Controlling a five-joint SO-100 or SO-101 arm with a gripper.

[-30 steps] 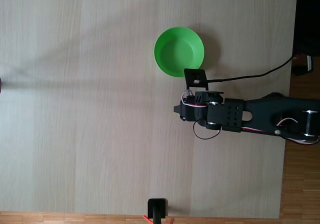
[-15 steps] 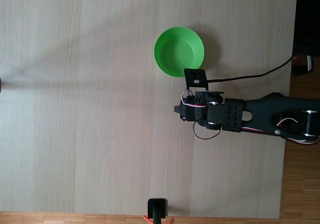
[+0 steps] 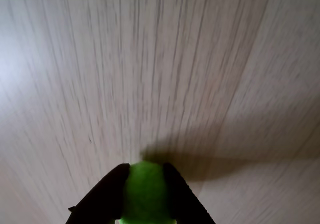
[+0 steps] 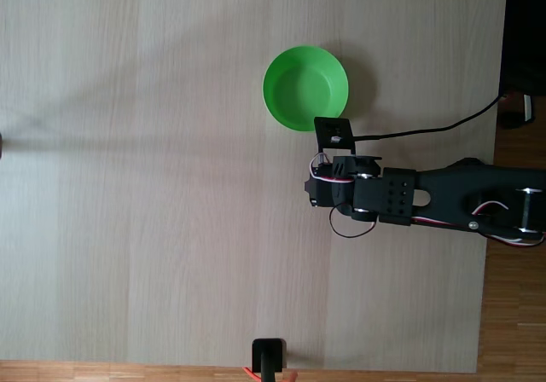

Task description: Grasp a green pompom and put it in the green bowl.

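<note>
In the wrist view the green pompom [image 3: 145, 189] is a fuzzy bright-green ball pinched between the two dark fingers of my gripper [image 3: 145, 170] at the bottom edge, just above the pale wooden table. In the fixed view the gripper [image 4: 310, 189] points down at the table from the end of the black arm, and the pompom is hidden under it. The green bowl [image 4: 304, 88] stands empty on the table, above the gripper and a little to its left in that view.
A black cable [image 4: 426, 130] runs from the wrist camera mount toward the right table edge. A small black post [image 4: 268, 356] stands at the bottom edge of the table. Bare pale wood [image 4: 128, 186] stretches to the left of the arm.
The gripper's fingers have drawn closer together in the fixed view. The bowl has stayed in place.
</note>
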